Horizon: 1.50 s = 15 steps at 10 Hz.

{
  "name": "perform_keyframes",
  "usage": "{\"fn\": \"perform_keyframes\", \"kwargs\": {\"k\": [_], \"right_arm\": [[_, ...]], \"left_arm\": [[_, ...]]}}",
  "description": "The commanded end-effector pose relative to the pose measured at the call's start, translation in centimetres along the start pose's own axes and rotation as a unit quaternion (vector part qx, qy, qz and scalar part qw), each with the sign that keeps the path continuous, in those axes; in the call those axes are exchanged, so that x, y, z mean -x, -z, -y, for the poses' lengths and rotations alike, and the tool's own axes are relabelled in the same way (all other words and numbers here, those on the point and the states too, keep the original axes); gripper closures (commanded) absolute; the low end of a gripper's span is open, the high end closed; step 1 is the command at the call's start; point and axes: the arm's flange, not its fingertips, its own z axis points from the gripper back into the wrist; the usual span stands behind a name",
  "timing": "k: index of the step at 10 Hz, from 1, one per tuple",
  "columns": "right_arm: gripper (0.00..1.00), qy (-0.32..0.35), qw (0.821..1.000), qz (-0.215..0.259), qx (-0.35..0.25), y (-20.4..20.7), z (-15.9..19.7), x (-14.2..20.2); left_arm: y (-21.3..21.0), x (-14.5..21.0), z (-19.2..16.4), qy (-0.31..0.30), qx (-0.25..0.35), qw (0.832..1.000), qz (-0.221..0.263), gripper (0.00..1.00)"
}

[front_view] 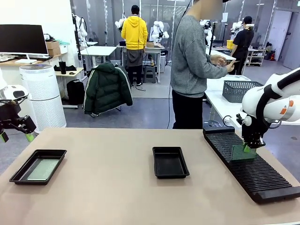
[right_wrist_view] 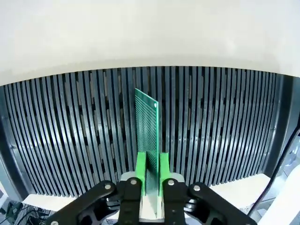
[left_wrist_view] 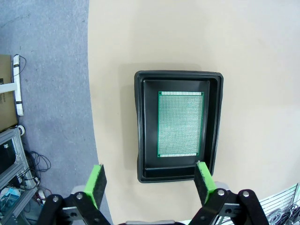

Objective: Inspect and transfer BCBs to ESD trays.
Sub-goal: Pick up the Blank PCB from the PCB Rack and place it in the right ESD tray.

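A green BCB (right_wrist_view: 147,126) stands on edge in the black slotted rack (right_wrist_view: 220,122), and my right gripper (right_wrist_view: 152,176) is shut on its top edge, green pads pressed to both faces. From the front that board (front_view: 243,153) shows under the right gripper (front_view: 253,143) at the rack (front_view: 253,171). Another BCB (left_wrist_view: 180,123) lies flat in the left ESD tray (left_wrist_view: 213,117), seen also at the table's left (front_view: 43,169) in that tray (front_view: 21,174). A second ESD tray (front_view: 169,162) sits mid-table with nothing in it. My left gripper (left_wrist_view: 150,180) hangs open high above the left tray.
A person in a grey sweater (front_view: 192,61) stands beyond the far edge, hands raised with something pale. The rack runs along the table's right side. A grey basket (front_view: 241,90) rests on another table behind. Bare tabletop (front_view: 108,187) lies between the trays.
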Motion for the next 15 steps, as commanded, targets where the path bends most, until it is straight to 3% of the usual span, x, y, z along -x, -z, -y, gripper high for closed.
{"fn": "perform_keyframes", "kwargs": {"k": [1, 3, 15], "right_arm": [[0.92, 0.000, 1.000, 0.013, -0.010, 0.1, 0.4, 0.6], [1.00, 0.005, 1.000, 0.010, -0.013, -0.1, 0.5, 0.5], [0.98, 0.013, 1.000, 0.002, -0.028, -1.5, -0.3, -0.4]], "left_arm": [[0.2, 0.1, -0.1, 0.001, -0.001, 1.000, 0.004, 0.00], [0.2, 0.1, -0.1, 0.001, -0.001, 1.000, 0.004, 0.00], [0.2, 0.1, -0.1, 0.001, -0.001, 1.000, 0.004, 0.00]]}}
